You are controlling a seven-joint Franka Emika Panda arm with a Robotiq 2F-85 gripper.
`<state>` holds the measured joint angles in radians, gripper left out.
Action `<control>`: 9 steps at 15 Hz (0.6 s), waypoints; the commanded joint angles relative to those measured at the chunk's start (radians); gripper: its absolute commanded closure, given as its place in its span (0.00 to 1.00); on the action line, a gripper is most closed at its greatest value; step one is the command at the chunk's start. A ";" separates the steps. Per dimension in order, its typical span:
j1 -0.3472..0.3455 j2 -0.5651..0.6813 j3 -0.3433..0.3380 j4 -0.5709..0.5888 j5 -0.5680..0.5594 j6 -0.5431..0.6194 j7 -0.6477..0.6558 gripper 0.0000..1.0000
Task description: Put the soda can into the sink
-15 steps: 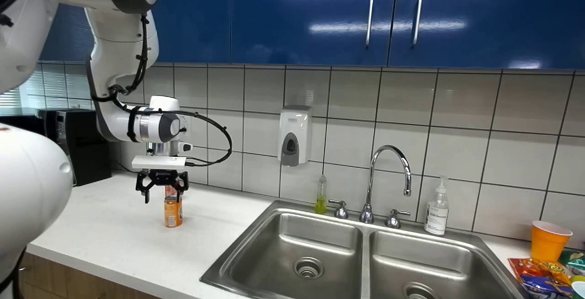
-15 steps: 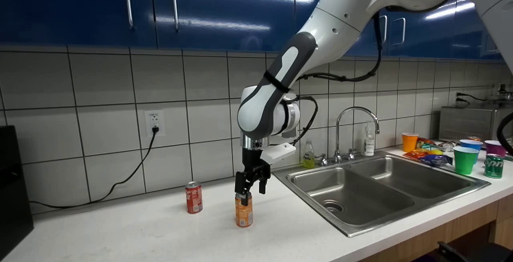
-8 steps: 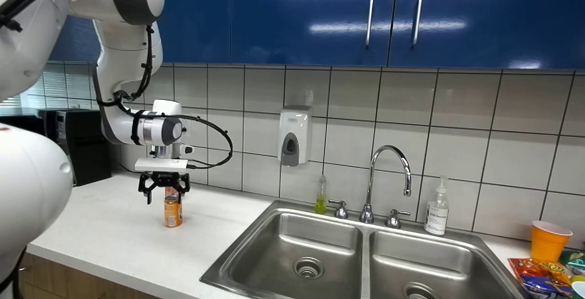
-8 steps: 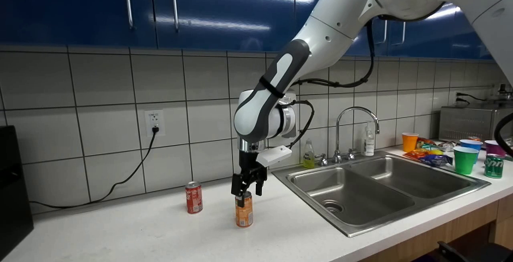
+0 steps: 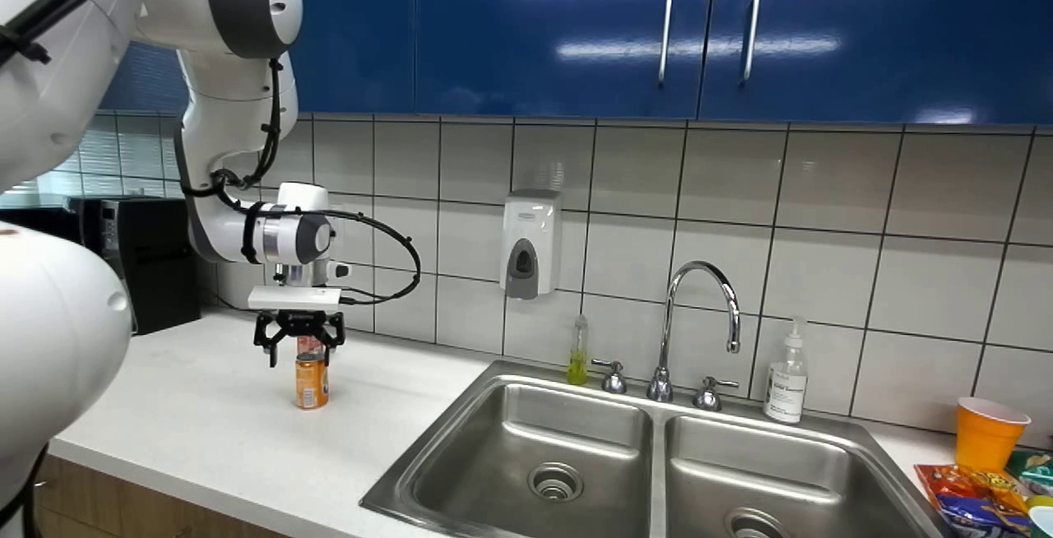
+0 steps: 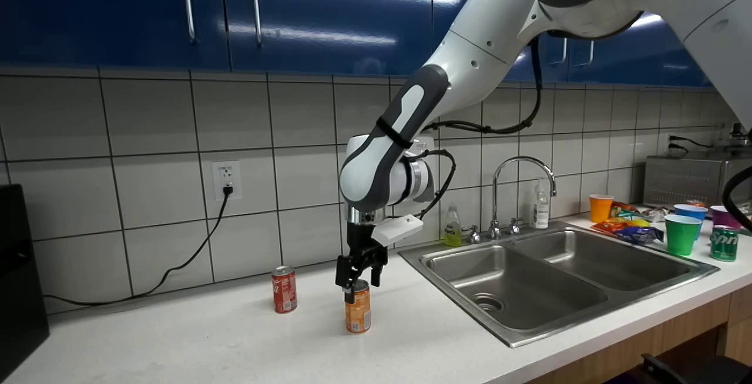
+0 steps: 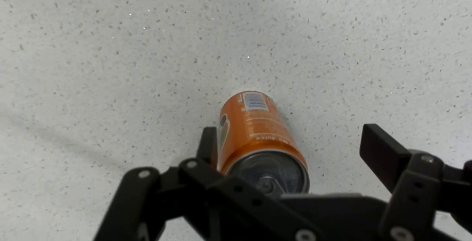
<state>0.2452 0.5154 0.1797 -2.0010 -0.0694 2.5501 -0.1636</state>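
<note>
The claw (image 7: 289, 135) hung released, jaws parted presumably to straddle the soda can (image 7: 254, 123), upright on the worktop (image 6: 205, 343) and nearer the nine-o'clock jaw in the wrist view; contact was indiscernible. In an exterior view, the sink (image 6: 561, 269) lay at three o'clock.

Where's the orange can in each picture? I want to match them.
In an exterior view: the orange can, lower left.
In an exterior view: the orange can, low, just left of centre.
Wrist view: the orange can, below centre, slightly right.
Shared landmark: the black gripper, close to the can.
</note>
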 commanded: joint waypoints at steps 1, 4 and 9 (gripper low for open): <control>0.016 0.028 -0.016 0.039 -0.040 0.006 0.042 0.00; 0.021 0.045 -0.021 0.059 -0.048 0.003 0.046 0.00; 0.026 0.066 -0.023 0.089 -0.049 0.000 0.048 0.00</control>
<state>0.2544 0.5636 0.1694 -1.9456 -0.0873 2.5501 -0.1572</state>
